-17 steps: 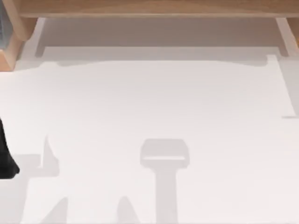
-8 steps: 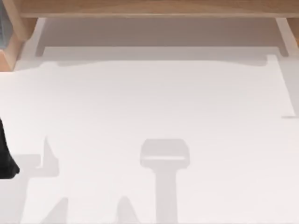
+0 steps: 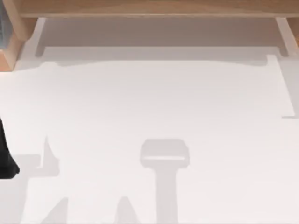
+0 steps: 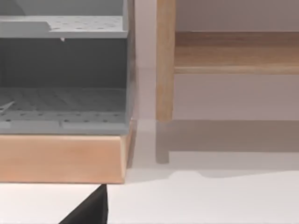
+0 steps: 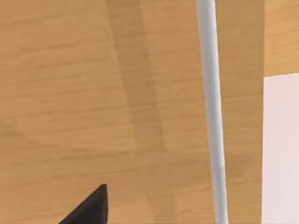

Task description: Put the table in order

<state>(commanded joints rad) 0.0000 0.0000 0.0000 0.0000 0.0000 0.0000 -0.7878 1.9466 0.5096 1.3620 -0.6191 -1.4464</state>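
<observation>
The table (image 3: 154, 102) is lying flat and white across nearly all of the top view, running from the near edge up to the far side. Grey shadows are falling across its near part, one of them block-shaped on a stem near the middle. At the table's left edge, near the front, a black part of the left arm (image 3: 5, 156) is jutting into the top view; whether its gripper is wide or narrow I cannot tell. Farther back, a light-brown wooden frame (image 3: 154, 8) is spanning the far side, with a post (image 3: 16, 37) coming down at the far left corner.

In the left wrist view, a black tip (image 4: 88, 210) is sitting over the white tabletop, and beyond it a grey perforated rack (image 4: 63, 74) is standing on a wooden base (image 4: 60, 156), just beside a wooden post (image 4: 164, 60).

The right wrist view is looking onto a wood-grain surface (image 5: 70, 93) crossed by a pale grey rod (image 5: 212, 112), with a black tip (image 5: 88, 207) at the near edge; the right gripper's opening I cannot tell either.
</observation>
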